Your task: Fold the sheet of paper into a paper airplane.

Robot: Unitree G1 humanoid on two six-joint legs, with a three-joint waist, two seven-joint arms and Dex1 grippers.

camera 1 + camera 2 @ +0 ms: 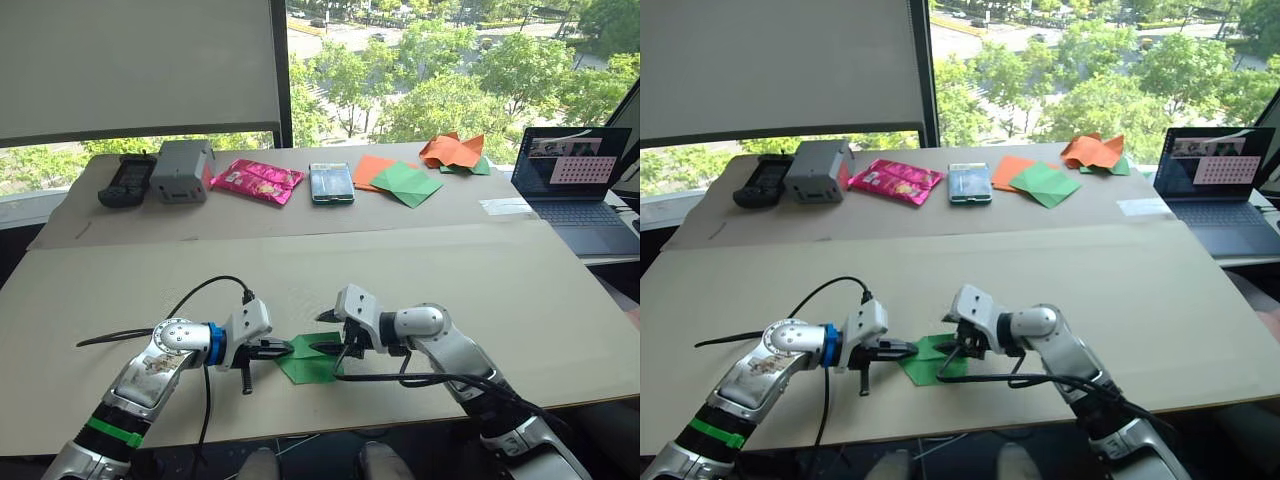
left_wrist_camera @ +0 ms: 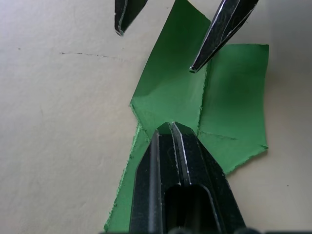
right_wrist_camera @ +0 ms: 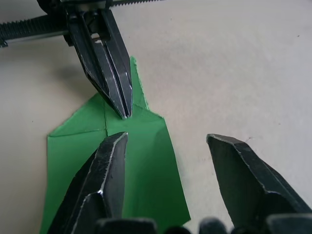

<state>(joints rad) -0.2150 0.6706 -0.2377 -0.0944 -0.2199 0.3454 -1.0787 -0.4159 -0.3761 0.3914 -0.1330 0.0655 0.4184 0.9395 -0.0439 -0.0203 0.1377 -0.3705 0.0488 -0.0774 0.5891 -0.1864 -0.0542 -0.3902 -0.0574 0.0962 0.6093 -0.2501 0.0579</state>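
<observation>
The sheet of paper (image 1: 305, 368) is bright green, partly folded with crease lines, and lies flat near the table's front edge between my two arms. My left gripper (image 1: 290, 348) comes in from the left. It is shut, with its joined fingertips (image 2: 171, 128) resting on the paper where several creases meet. My right gripper (image 1: 322, 333) faces it from the right and stands open. One of its fingers (image 3: 109, 161) hovers over the paper (image 3: 146, 180), the other is over bare table beside it. Nothing sits between the right fingers.
On the back table (image 1: 260, 225) lie a black handset (image 1: 127, 180), a grey box (image 1: 182, 170), a pink foil packet (image 1: 257, 180), a small flat box, orange and green sheets (image 1: 400, 180) and crumpled orange paper (image 1: 452, 150). A laptop (image 1: 580, 185) stands at right. Black cables trail beside both arms.
</observation>
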